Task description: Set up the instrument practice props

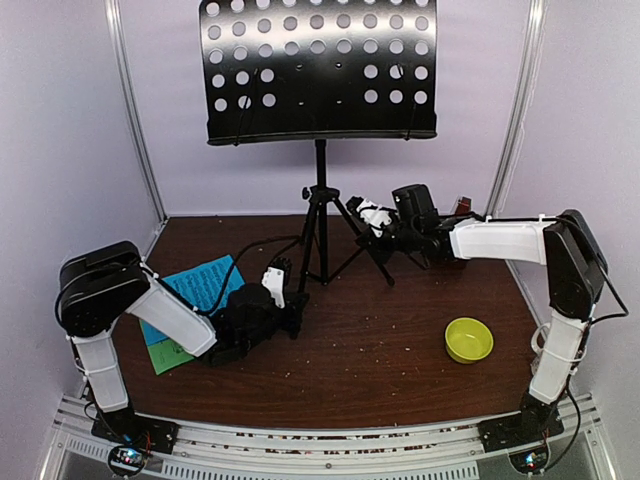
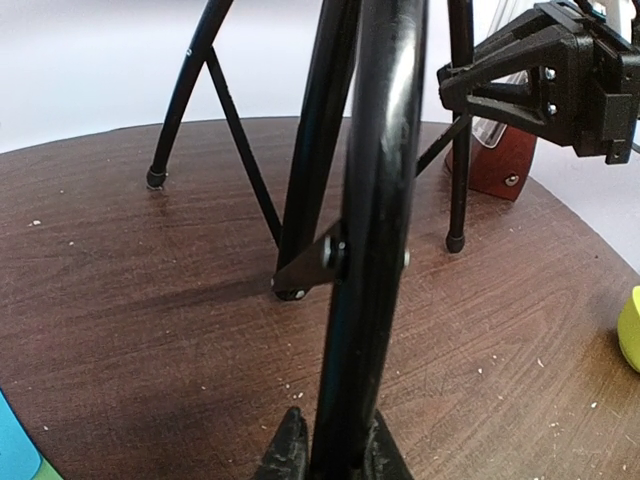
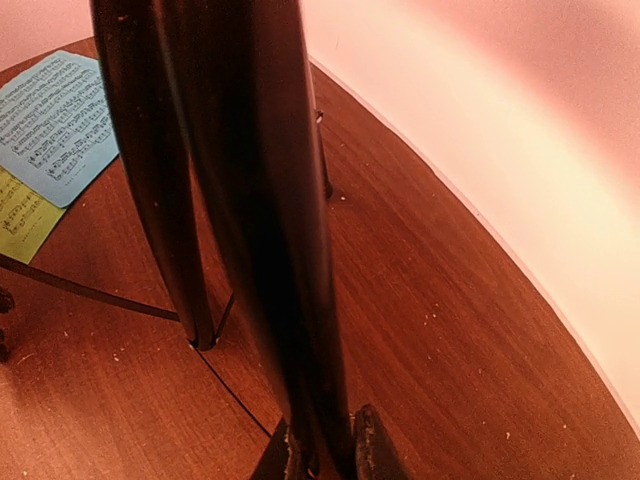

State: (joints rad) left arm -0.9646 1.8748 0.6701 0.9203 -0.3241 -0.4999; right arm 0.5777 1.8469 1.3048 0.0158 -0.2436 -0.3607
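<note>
Step judged: music stand (image 1: 320,70) placement | left gripper (image 2: 337,448) clamped on tripod leg (image 2: 370,200) | right gripper (image 3: 322,448) clamped on another | legs best shifted together, stand kept upright.

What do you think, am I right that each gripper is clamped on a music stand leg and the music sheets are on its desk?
Not quite: the top view shows the music sheets lying on the table, not on the desk. The left gripper and right gripper do each clamp a stand leg.
</note>
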